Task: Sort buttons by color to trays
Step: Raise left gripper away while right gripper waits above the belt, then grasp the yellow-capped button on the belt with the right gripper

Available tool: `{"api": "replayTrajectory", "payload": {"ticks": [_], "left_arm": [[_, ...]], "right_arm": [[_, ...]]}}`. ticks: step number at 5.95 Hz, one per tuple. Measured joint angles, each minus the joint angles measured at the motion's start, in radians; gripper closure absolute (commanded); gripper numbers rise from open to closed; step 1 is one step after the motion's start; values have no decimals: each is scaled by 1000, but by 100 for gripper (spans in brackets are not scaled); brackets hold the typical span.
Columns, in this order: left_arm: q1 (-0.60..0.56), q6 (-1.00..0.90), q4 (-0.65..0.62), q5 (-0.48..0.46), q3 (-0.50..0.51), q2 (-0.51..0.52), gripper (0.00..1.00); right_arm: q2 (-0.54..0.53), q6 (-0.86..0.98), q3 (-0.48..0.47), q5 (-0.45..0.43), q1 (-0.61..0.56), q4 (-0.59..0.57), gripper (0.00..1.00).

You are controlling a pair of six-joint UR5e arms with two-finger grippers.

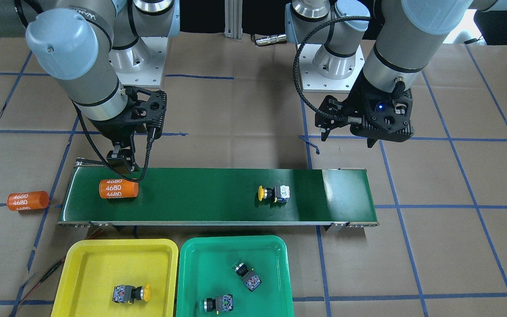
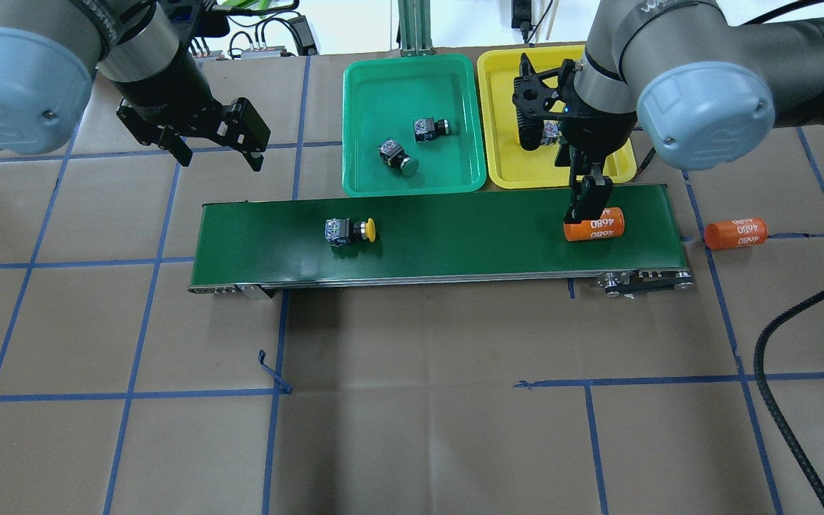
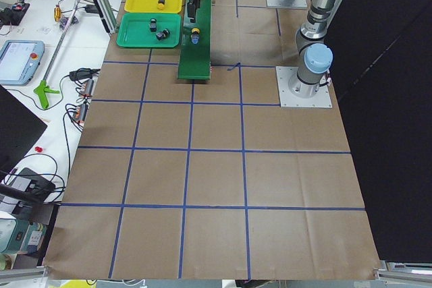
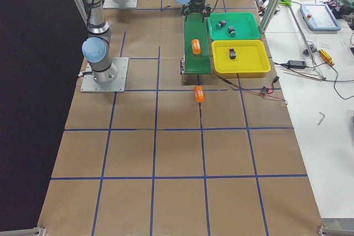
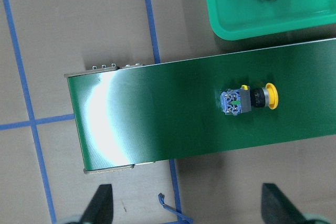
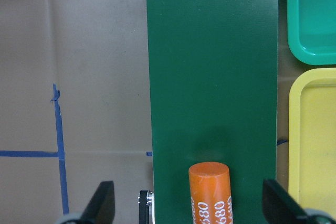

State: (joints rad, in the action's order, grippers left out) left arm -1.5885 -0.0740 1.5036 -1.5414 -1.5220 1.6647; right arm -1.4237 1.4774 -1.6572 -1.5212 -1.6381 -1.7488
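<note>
Right gripper (image 2: 586, 201) hangs well above the conveyor belt (image 1: 200, 200) with its fingers spread wide. Its wrist camera shows an orange cylinder marked 4680 (image 6: 209, 195) lying on the belt between them, though whether either finger touches it is not clear. Left gripper (image 2: 220, 151) is likewise spread wide and holds nothing. It hovers high above the belt near the opposite end.

One yellow button (image 1: 273, 193) lies on its side on the belt, roughly mid-length, a little closer to the left arm's end. Its domed cap points along the belt toward the orange cylinder, and it is well apart from both grippers.

The trays sit side by side, almost touching, just beyond the belt's far edge from the robot. The yellow tray (image 1: 75, 259) holds a second yellow button (image 1: 132, 293) lying on its side (from overhead it is mostly hidden behind the right wrist). The green tray (image 1: 280, 264) holds two buttons with dark bodies: one (image 1: 247, 274) is near the middle and one (image 1: 218, 304) is nearer the tray's far rim. They lie close together but not touching. Their cap colour is hard to read against the green plastic.

A second orange cylinder (image 1: 28, 200) lies on the table just past the belt's end on the right arm's side.
</note>
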Motion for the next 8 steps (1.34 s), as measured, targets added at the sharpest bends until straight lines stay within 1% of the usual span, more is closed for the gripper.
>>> {"api": "replayTrajectory", "payload": {"ticks": [1, 2, 5, 7, 8], "left_arm": [[-22, 66, 14, -5, 26, -1, 1], [-30, 88, 18, -7, 37, -13, 1], [-35, 97, 13, -7, 34, -25, 1], [-34, 97, 12, -4, 34, -28, 1], [-31, 95, 12, -4, 35, -29, 1]], "right_arm": [[5, 0, -16, 1, -5, -37, 0], [23, -3, -26, 1, -22, -70, 0], [93, -84, -29, 1, -101, -192, 0], [152, -151, -26, 16, -175, -296, 0], [179, -183, -25, 25, -198, -328, 0]]}}
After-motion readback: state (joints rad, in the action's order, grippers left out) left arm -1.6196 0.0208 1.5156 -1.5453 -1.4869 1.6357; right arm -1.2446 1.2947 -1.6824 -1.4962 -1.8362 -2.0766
